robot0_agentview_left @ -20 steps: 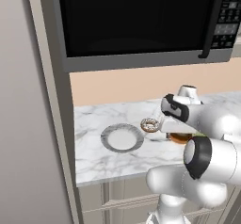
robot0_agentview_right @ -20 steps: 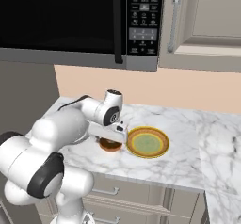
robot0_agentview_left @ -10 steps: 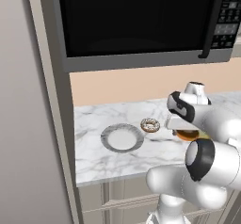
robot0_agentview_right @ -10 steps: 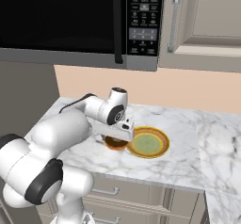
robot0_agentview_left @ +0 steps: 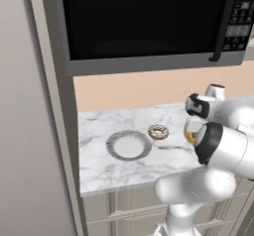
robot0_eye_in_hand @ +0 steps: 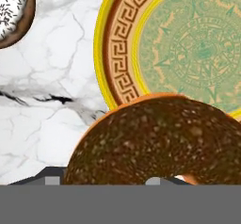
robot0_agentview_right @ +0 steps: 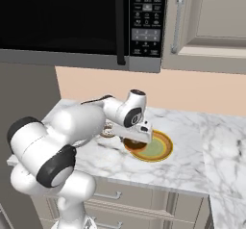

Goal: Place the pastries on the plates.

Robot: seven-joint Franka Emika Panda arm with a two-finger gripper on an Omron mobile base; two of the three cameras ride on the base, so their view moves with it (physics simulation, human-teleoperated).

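Brown doughnut, clamped in my gripper, has moved from counter to over the yellow plate's rim.

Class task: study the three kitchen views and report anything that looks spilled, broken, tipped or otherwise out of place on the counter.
Nothing stands out. The grey-rimmed plate lies flat, the white-iced doughnut sits on the marble counter beside it, and the gripper carries the brown doughnut near the yellow plate. No spills or damage show.
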